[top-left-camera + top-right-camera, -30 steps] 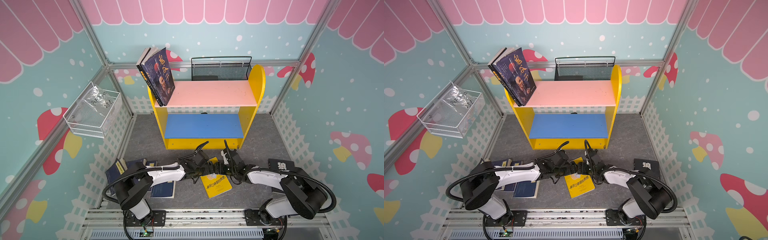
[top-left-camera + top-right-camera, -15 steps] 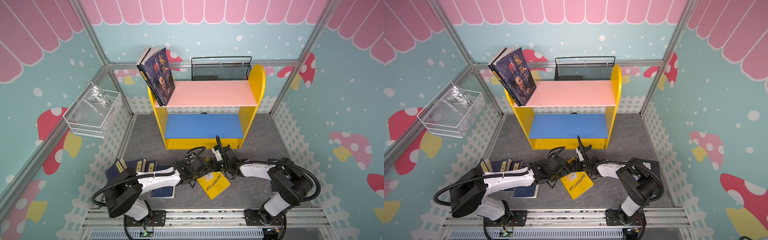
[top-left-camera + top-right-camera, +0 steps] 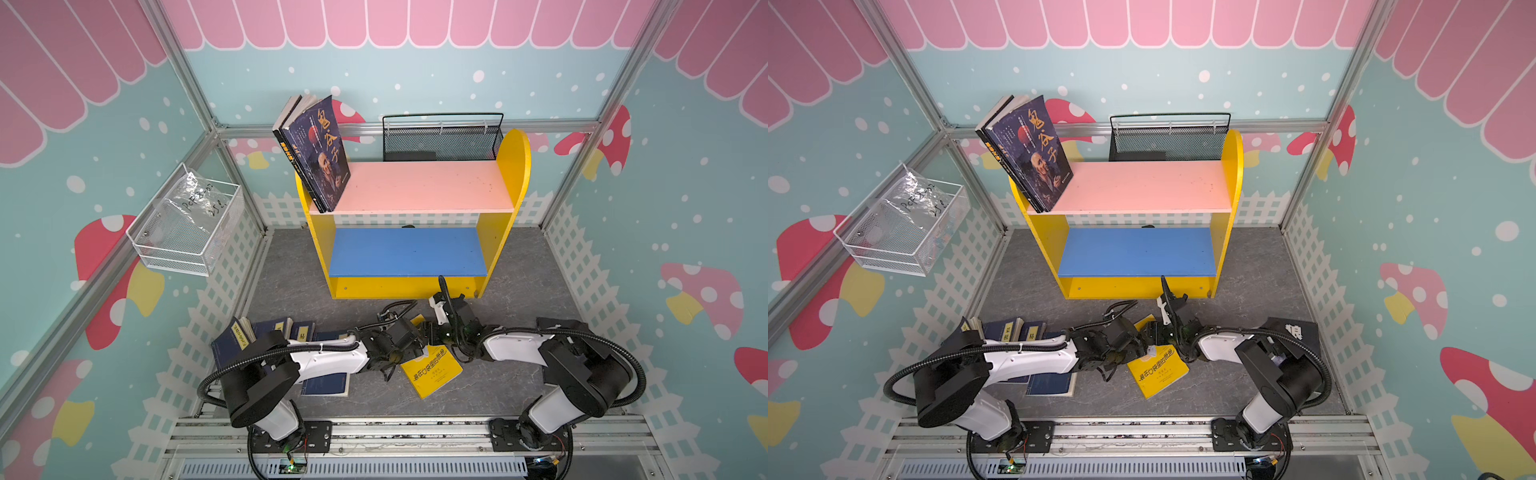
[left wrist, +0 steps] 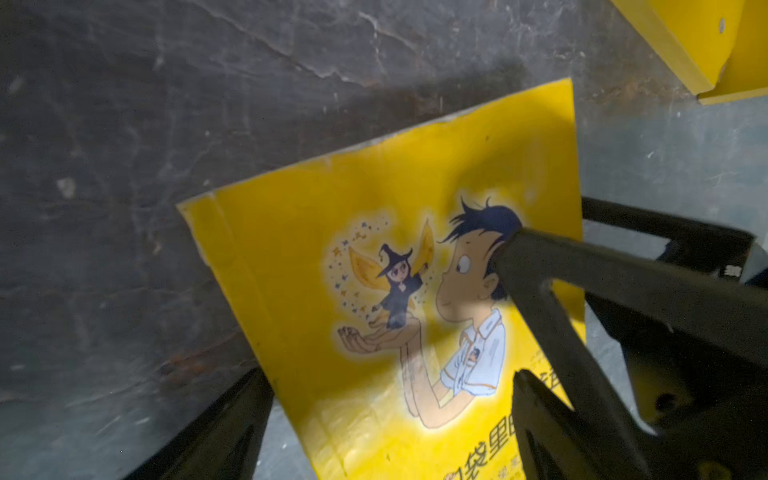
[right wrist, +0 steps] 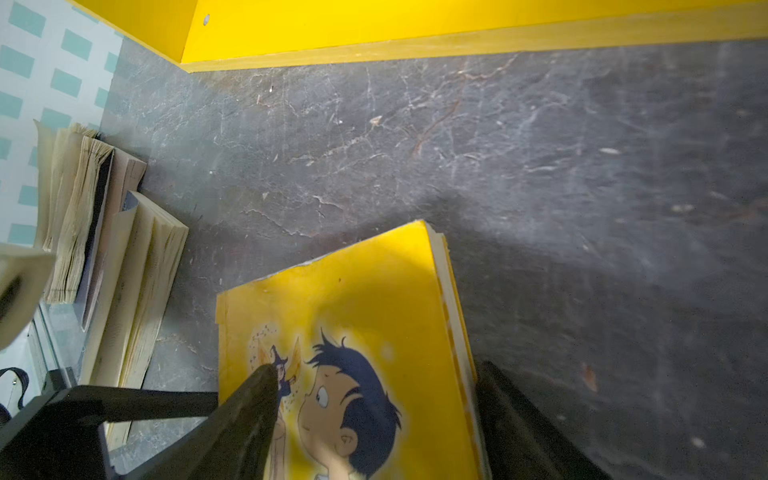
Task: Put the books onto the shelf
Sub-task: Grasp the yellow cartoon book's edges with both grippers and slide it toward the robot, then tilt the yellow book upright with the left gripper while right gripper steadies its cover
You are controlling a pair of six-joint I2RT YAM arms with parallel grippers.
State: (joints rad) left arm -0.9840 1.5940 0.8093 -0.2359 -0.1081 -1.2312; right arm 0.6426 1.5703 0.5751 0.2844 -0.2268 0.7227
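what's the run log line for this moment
left pincer: open, over yellow book | right pincer: open, over same book | shelf: portrait book leaning

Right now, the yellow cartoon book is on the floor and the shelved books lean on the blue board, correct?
No: the shelved books lean on the pink upper board, not the blue board; both top views show it. The yellow cartoon book is on the floor.

Yellow book: far end is hiding under left arm and right arm. Navy books, black book: arms are partly covering both.
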